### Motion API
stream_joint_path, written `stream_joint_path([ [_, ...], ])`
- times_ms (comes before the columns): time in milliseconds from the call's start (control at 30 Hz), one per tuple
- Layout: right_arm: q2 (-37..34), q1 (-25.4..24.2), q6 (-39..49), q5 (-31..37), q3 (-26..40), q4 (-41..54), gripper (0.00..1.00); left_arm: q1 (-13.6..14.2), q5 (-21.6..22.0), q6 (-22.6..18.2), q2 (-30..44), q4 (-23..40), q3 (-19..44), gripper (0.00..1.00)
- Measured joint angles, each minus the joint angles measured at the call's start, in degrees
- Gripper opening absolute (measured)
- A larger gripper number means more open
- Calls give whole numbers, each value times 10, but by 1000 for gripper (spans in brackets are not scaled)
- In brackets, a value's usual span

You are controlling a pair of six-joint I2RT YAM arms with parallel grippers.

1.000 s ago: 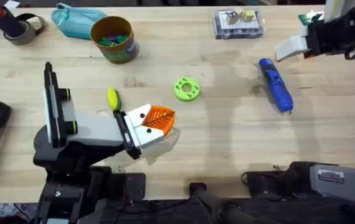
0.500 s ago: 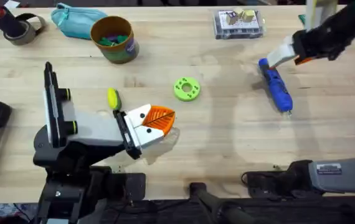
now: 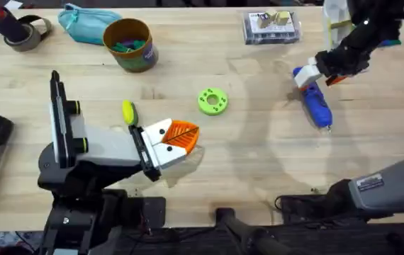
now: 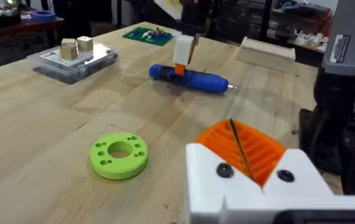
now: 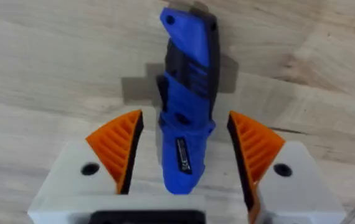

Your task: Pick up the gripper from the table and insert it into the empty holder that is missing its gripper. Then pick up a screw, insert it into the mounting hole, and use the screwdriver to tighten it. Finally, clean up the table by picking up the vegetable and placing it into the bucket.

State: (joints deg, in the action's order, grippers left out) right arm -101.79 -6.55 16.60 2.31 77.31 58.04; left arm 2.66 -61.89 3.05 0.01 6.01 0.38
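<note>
A: Orange ribbed pads (image 4: 243, 146) of the left hand (image 3: 176, 144) are pressed together with nothing between them. It is held well above the tabletop (image 3: 259, 177), at the near side. Just beside it lies the vegetable (image 3: 128, 112), and a little farther the green disc (image 3: 212, 100).

B: And the right hand (image 5: 184, 155)?

A: It is farther, at the right side, directly over the screwdriver (image 3: 314, 98). Its fingers are spread, one on each side of the blue body, not touching it as far as I can see. The screwdriver lies flat on the wood.

B: So which step is this?

A: I judge it is the picking of the screwdriver. Next, the hand must go a little lower and squeeze the body evenly, so the tool does not roll.

B: The bucket (image 3: 130, 44)?

A: At the far side, well apart from the vegetable.
</note>
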Motion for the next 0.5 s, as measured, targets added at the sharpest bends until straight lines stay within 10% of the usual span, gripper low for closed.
stream_joint_path([
  [500, -4, 9, 15, 26, -67, -111, 839, 0, 0, 0, 0, 0, 0, 13],
])
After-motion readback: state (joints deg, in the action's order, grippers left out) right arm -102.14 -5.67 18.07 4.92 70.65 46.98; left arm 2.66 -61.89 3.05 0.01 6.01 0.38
